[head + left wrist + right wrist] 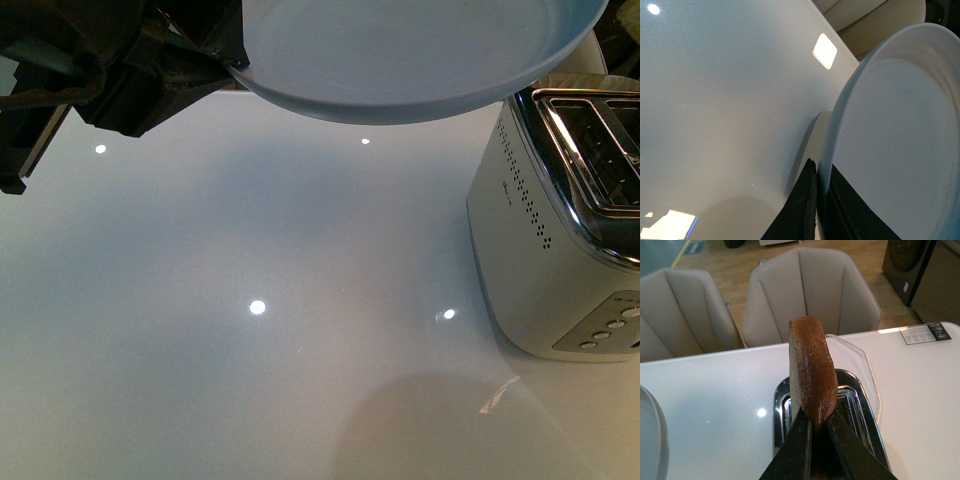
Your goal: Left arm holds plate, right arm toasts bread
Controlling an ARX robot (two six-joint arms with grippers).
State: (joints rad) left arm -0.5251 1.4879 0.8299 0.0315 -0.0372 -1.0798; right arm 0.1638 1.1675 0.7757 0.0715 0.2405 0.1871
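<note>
Bread clamped on edge in right gripper just above toaster slot, plate pinched at rim by left gripper beside toaster; probably loading step, next needing straight lowering into slot.

Glossy white worktop, flat and level, dotted with small bright reflections of lamps. Carries a white and chrome toaster, upright toward the right side, slots upward, button panel facing the near edge. Bears a thin whitish power cord lying flat, curving past the toaster's far end; cannot tell whether it reaches underneath. Bears a small printed label stuck flat close to one edge, apart from the toaster.
</note>
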